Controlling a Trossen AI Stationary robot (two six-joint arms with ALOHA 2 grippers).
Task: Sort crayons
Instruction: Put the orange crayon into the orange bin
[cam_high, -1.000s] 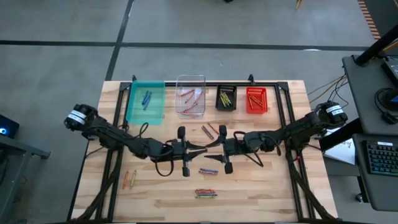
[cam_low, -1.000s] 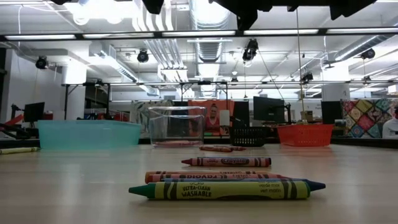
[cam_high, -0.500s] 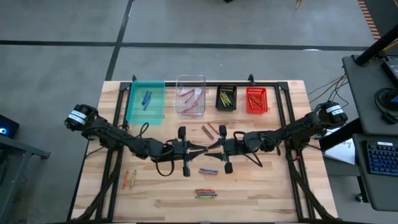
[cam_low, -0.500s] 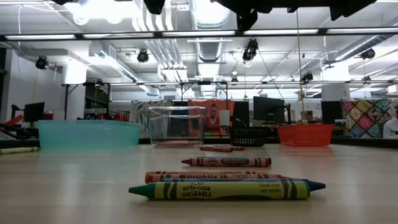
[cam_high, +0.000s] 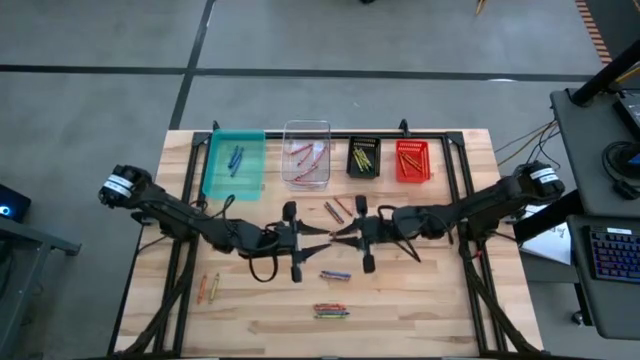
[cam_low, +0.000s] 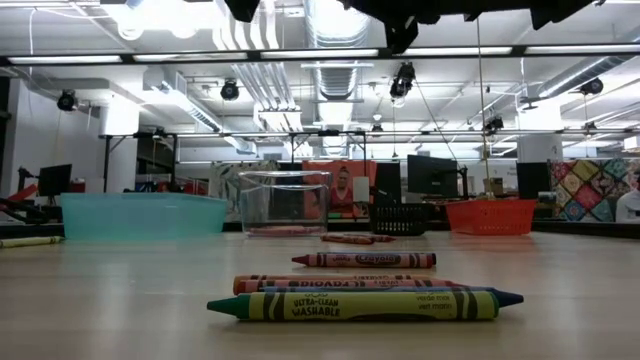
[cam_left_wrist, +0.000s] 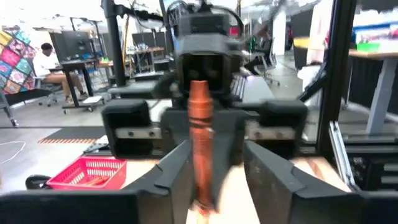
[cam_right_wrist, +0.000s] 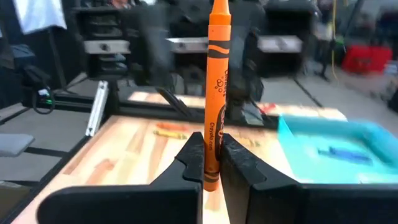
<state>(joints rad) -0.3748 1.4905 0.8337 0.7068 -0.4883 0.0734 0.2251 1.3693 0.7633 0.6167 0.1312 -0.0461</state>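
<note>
An orange crayon (cam_right_wrist: 217, 81) is held above the middle of the table, with my right gripper (cam_right_wrist: 211, 138) shut on it. My left gripper (cam_left_wrist: 214, 158) faces it from the table's left and is open. The crayon stands upright in the gap between the left fingers; I cannot tell whether it touches them. In the high view the two grippers, left (cam_high: 316, 237) and right (cam_high: 338, 235), meet tip to tip. More crayons lie on the table (cam_high: 337, 209), (cam_high: 335, 274), (cam_high: 331, 311), (cam_high: 209, 288). My right gripper pinches the orange crayon near one end (cam_right_wrist: 212, 127) between its two fingers. The fingers come level from the table's right and lie across the crayon. The crayon sticks up from the fingertips, lifted clear of the table.
Along the far edge stand a teal bin (cam_high: 235, 163), a clear bin (cam_high: 306, 154), a black bin (cam_high: 363, 157) and a red bin (cam_high: 412, 160), each with crayons in it. In the low view, loose crayons (cam_low: 365, 303), (cam_low: 363, 260) lie near the front.
My right gripper has shut on the orange crayon. My left gripper, shut on it before, has opened. Both arms have stayed at the table's middle, and the crayon has stayed lifted between them.
</note>
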